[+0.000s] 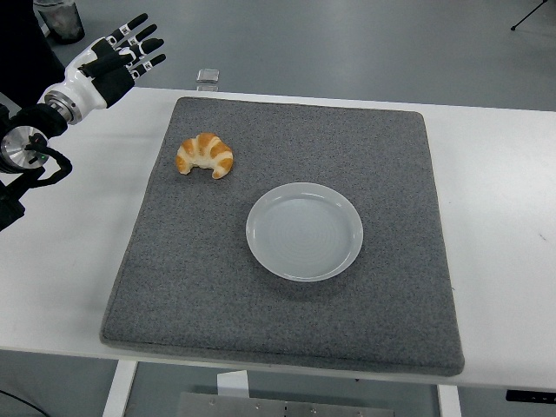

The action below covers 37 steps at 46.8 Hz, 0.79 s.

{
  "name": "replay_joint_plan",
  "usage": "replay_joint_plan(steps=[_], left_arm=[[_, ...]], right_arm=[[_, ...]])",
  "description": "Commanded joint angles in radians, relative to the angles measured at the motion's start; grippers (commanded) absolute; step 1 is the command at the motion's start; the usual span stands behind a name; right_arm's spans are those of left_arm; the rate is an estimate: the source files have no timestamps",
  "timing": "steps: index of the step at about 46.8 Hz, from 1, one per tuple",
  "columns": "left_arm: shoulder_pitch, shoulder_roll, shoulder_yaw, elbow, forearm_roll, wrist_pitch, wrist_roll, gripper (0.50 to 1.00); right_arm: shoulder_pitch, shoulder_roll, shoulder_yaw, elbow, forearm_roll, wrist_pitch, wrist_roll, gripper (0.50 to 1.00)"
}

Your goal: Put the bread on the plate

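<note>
Looking down, head view: I see one working arm only.
Left hand (117, 56): raised at top left, past the far left corner of the mat, fingers (143, 39) spread wide, holding nothing.
Bread (206, 155): croissant lying on the grey mat (287, 330), far left part, untouched.
Plate (304, 231): white, empty, mid-mat, near the bread but apart, to its right and closer to me.
Surface (499, 226): white, carries the mat.
Small clear item (208, 76): at the far edge, too small to tell.
</note>
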Motion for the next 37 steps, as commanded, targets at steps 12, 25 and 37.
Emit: replay_joint_plan(steps=[12, 25, 37], left_arm=[[0.001, 0.000, -0.006, -0.007, -0.002, 0.002, 0.000, 1.000], [-0.004, 0.000, -0.006, -0.002, -0.002, 0.003, -0.002, 1.000], [-0.009, 0.000, 0.002, -0.004, 0.070, 0.002, -0.017, 0.999]], right_arm=[[0.000, 0.000, 0.000, 0.001, 0.000, 0.000, 0.000, 0.952], [0.000, 0.000, 0.000, 0.000, 0.000, 0.000, 0.000, 0.952], [0.000, 0.000, 0.000, 0.000, 0.000, 0.000, 0.000, 0.952]])
